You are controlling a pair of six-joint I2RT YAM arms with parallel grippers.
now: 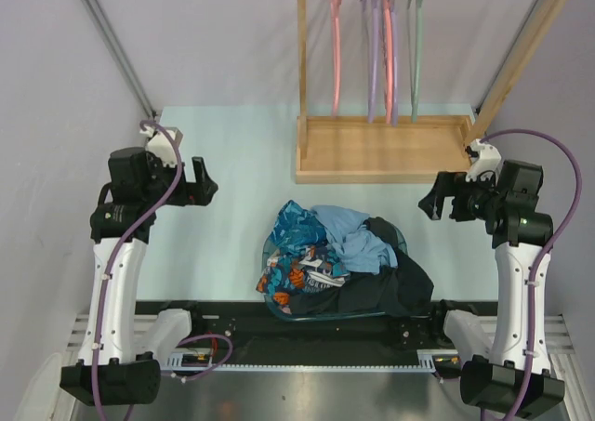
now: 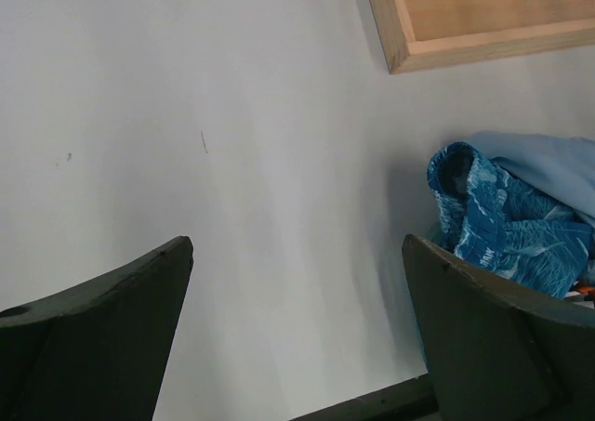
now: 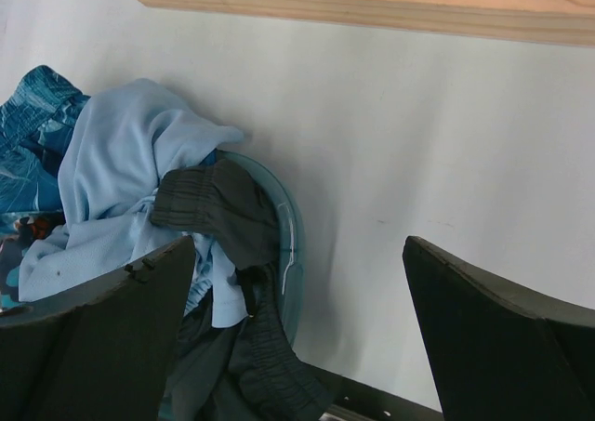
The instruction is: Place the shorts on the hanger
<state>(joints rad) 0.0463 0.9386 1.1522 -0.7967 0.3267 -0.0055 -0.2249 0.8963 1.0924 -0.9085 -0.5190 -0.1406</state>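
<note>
**Starting layout.** The light sky-blue soft fabric shorts (image 1: 346,228) lay crumpled on a clothes heap at mid-table, with no clear long axis. They lay inward of the right gripper (image 1: 429,203), the nearer one. It and the left gripper (image 1: 206,183) stood open and empty. The sage plastic hanger (image 1: 416,59) hung on the wooden rack (image 1: 381,150) beyond. No writing was legible.

The left hand (image 2: 297,244) gapes wide above the tabletop (image 2: 232,114), the shorts (image 2: 548,165) and a blue patterned garment (image 2: 502,226) heaped at right.
</note>
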